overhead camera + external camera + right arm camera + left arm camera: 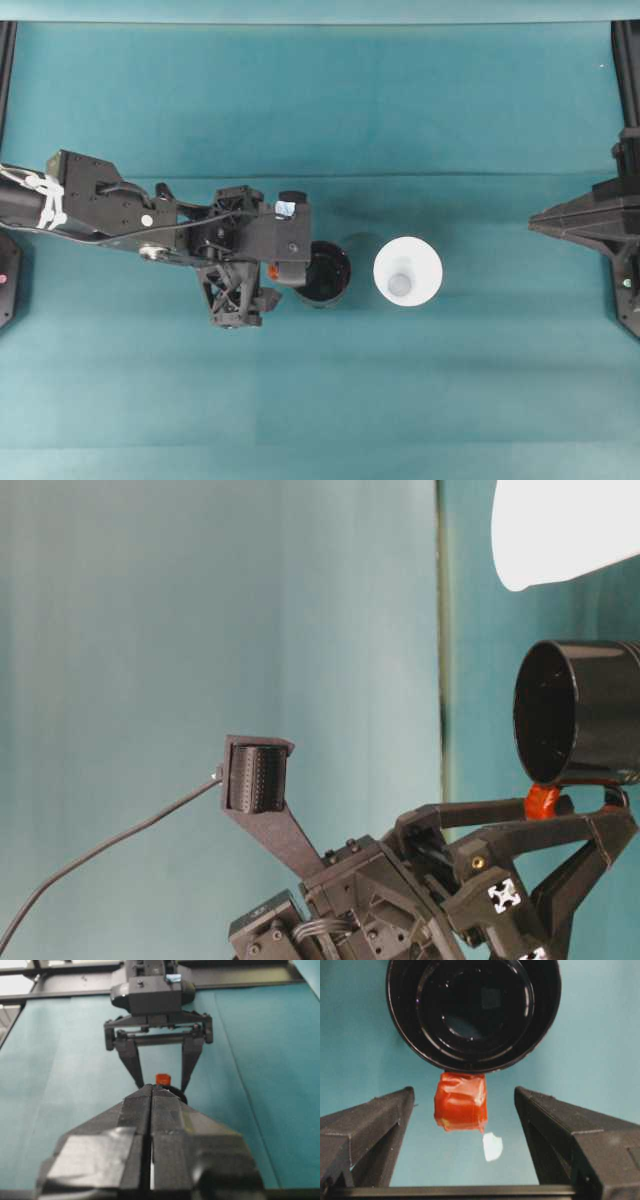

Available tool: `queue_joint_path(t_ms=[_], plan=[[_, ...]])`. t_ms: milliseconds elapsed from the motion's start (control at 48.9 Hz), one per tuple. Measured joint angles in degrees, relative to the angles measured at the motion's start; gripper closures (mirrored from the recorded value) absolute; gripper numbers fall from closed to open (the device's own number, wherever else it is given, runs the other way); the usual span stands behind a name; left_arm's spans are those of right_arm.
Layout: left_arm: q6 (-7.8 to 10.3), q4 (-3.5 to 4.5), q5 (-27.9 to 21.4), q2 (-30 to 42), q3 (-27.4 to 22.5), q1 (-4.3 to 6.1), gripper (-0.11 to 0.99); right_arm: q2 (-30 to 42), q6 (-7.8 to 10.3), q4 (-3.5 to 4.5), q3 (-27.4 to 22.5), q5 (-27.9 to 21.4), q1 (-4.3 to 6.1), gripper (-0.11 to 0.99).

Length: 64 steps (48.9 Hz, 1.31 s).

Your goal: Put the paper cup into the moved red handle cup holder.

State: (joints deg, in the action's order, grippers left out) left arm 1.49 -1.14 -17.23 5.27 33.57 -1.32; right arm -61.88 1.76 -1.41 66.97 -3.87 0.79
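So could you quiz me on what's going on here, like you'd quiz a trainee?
1. True or false: the left end effector is clamped on the red handle.
2. The paper cup stands: A) inside the red handle cup holder, B) beside it, C) tipped over.
3. Open or shut: the right end effector?

Key: 1 false, its fingers straddle the handle with gaps; 2 B; 3 shut.

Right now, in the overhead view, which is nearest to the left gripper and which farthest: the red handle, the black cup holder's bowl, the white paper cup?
1. Red handle: between the open fingers of the left gripper.
2. Black cup holder's bowl: just right of the handle.
3. White paper cup: farthest right, standing apart from the holder.
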Motion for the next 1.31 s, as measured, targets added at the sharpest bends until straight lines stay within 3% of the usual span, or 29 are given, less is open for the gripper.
queue_joint_path(t_ms=[266,491,613,715,797,981,1083,1308], plan=[[0.0,0.0,-5.1,-9.7,1.7,0.79,-0.03,-0.5,0.09,-0.35,0.0,-4.0,0.0,0.98],[-0.53,0.0,-6.0,-20.2,5.4,1.85,-0.03,-1.2,0.09,-0.62,0.0,-6.9,0.0,0.98],[-0.79,0.0,-6.1,-24.8,8.1,1.93,-0.02,-1.2,0.09,-1.05,0.0,-7.4,0.0,0.98],[-0.62,0.0,-6.1,-27.2,9.7,2.02,-0.02,-0.4,0.18,-1.05,-0.2,-7.6,0.7,0.98],[-0.79,0.0,-6.1,-28.5,10.5,1.93,-0.02,1.1,1.49,-1.05,-0.7,-7.8,1.93,0.98],[-1.05,0.0,-6.1,-29.5,11.1,2.02,-0.02,6.6,7.47,-1.05,-3.8,-8.0,4.48,0.98],[-1.49,0.0,-6.2,-29.5,11.2,2.02,-0.02,11.5,9.05,-1.05,-5.5,-8.0,4.57,0.98],[-2.2,0.0,-6.1,-30.4,12.0,2.02,-0.02,23.1,9.14,-1.05,-11.0,-9.3,4.48,0.95]])
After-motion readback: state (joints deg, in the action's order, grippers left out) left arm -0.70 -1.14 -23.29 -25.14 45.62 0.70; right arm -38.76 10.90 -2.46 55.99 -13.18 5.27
